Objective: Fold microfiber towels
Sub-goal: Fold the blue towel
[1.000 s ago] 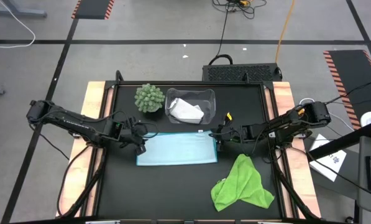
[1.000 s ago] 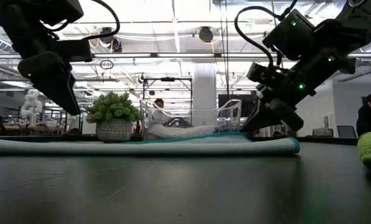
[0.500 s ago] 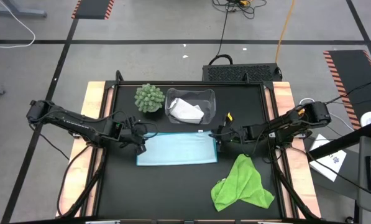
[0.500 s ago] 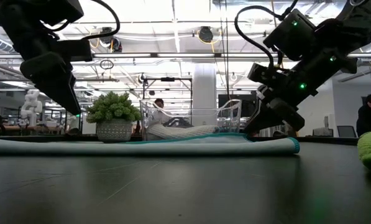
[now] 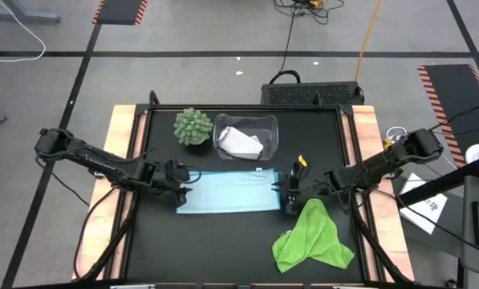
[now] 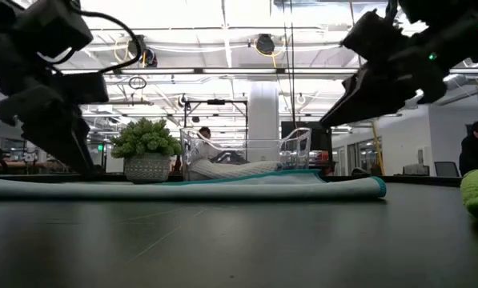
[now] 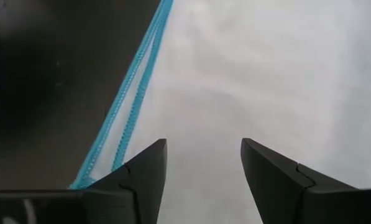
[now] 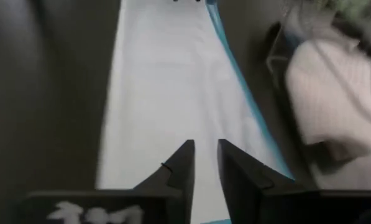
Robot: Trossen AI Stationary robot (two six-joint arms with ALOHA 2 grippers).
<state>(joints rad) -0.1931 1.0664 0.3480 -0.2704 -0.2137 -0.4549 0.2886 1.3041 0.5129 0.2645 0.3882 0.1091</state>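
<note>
Both arms shifted toward the near side of the light blue towel (image 5: 231,191) since a second ago. Left pincer (image 5: 177,191) now low at the towel's left end, jaws wide, gripping nothing. Right pincer (image 5: 290,195) moved off the far right corner to the right end, no longer clamped; fingers (image 8: 180,163) parted only narrowly, nothing between them. Towel lying flat mid-table, folded once lengthwise by the look of it; next fold probably being lined up. White towel (image 5: 241,142) bundled inside the clear bin (image 5: 269,124). Lime green towel (image 5: 313,238) crumpled at the near right.
</note>
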